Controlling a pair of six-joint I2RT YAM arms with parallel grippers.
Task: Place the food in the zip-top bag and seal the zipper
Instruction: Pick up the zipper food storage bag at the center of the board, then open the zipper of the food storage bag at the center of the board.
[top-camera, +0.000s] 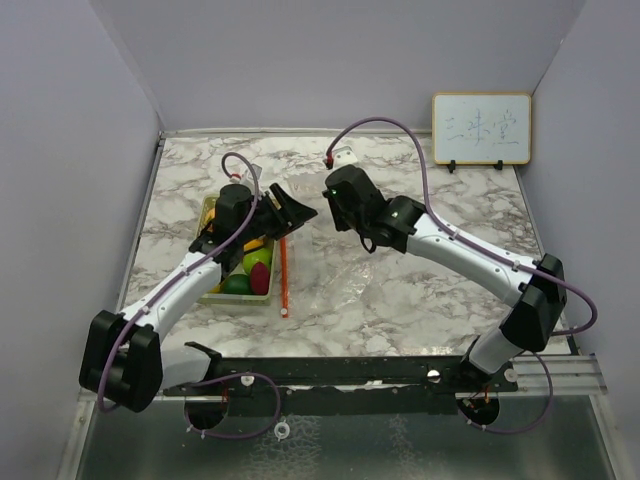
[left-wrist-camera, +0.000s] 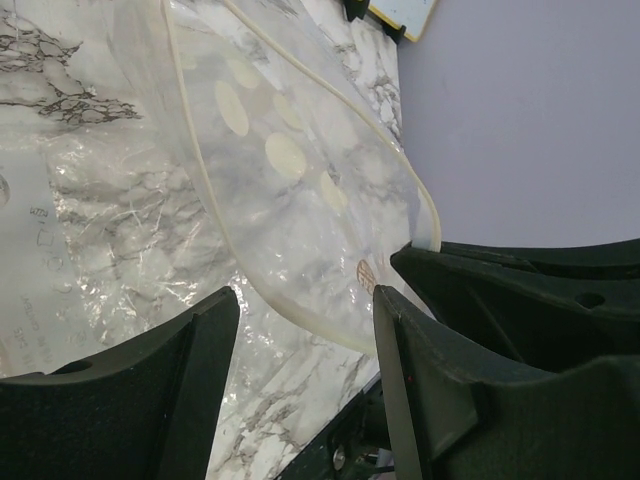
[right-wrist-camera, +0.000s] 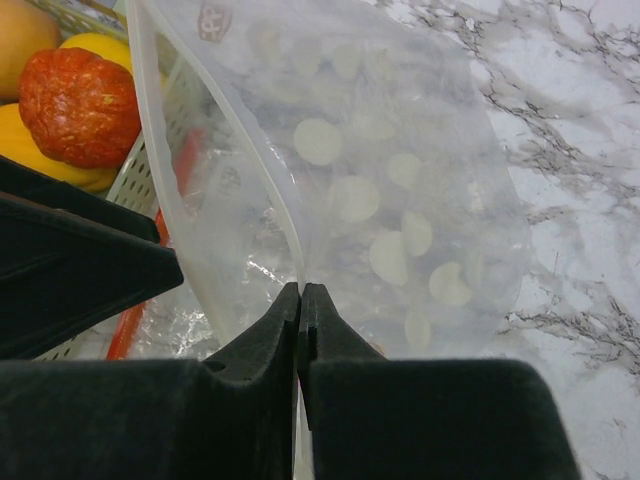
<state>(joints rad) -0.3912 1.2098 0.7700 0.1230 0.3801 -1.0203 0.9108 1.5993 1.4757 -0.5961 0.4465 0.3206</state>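
Seen from above, the zip-top bag (top-camera: 335, 290) is hard to read. We make out only clear crinkled film on the marble table (top-camera: 450, 200), and its lifted mouth is hidden behind the two grippers. The food (top-camera: 250, 275) sits in the pale green basket (top-camera: 209, 212), largely covered by the left arm (top-camera: 180, 290). The right wrist view catches only a red-orange piece (right-wrist-camera: 80, 105) and some yellow ones, cut off at the frame corner. An orange-red strip (top-camera: 284, 275) lies just beside the basket; we cannot tell whether it belongs to the bag. The left gripper (left-wrist-camera: 305, 300) reaches over the basket with its fingers parted and the bag's white rim (left-wrist-camera: 200, 170) running between them; contact cannot be confirmed. The right gripper (right-wrist-camera: 300, 292), reaching in from the opposite side, is pinched tight on that rim.
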